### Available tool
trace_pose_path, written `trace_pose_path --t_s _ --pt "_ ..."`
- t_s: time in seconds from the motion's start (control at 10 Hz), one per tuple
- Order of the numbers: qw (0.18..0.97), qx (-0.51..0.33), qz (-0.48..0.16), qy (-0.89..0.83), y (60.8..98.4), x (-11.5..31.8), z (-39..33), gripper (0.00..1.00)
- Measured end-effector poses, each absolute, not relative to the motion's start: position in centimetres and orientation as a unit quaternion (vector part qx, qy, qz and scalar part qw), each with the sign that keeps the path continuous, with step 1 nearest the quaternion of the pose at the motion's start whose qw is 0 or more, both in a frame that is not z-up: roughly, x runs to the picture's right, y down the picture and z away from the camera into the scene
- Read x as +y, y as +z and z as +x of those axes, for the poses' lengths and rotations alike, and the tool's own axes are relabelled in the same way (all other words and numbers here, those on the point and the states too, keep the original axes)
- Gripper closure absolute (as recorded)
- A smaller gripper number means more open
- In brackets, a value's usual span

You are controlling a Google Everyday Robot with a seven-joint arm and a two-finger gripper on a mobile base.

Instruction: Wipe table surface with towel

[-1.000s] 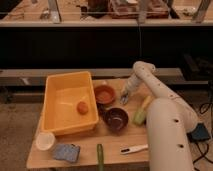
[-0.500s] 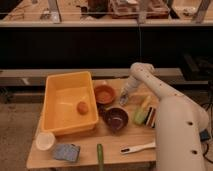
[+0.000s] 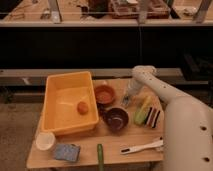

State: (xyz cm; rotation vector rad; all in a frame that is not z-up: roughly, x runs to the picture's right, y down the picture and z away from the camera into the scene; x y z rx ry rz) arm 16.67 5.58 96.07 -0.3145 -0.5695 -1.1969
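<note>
A blue-grey folded cloth point(image 3: 67, 151), which looks like the towel, lies at the front left corner of the wooden table point(image 3: 115, 150). My gripper point(image 3: 126, 101) hangs low over the middle of the table, just right of an orange bowl point(image 3: 105, 93) and behind a dark bowl point(image 3: 117, 118). It is far from the cloth. My white arm point(image 3: 185, 125) reaches in from the front right and covers the table's right edge.
A yellow tub point(image 3: 60, 122) with an orange ball point(image 3: 83, 107) fills the left side. A white cup point(image 3: 45, 140) stands by the cloth. A green-yellow object point(image 3: 142, 110), a striped sponge point(image 3: 153, 116), a white brush point(image 3: 141, 147) and a green stick point(image 3: 100, 156) lie around.
My arm's bulky lower part has swung to the right and uncovered the striped sponge. The gripper has stayed beside the orange bowl.
</note>
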Motion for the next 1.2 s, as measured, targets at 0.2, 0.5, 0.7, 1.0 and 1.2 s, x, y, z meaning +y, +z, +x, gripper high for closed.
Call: trace_pose_path --t_s 0.2,0.5,0.7,1.0,1.2 --pt "0.790 -0.244 -0.143 -0.545 96.0 5.8 19.8 0.96" --pt "0.802 -0.229 -0.136 -0.534 95.9 4.8 21.4 0.96" --pt "0.808 -0.227 -0.134 -0.528 96.7 4.0 22.5 0.96" --pt "0.808 -0.232 -0.123 -0.527 99.9 1.0 22.3 0.96" --pt "0.803 -0.240 -0.117 -0.533 101.2 0.2 21.2 0.96"
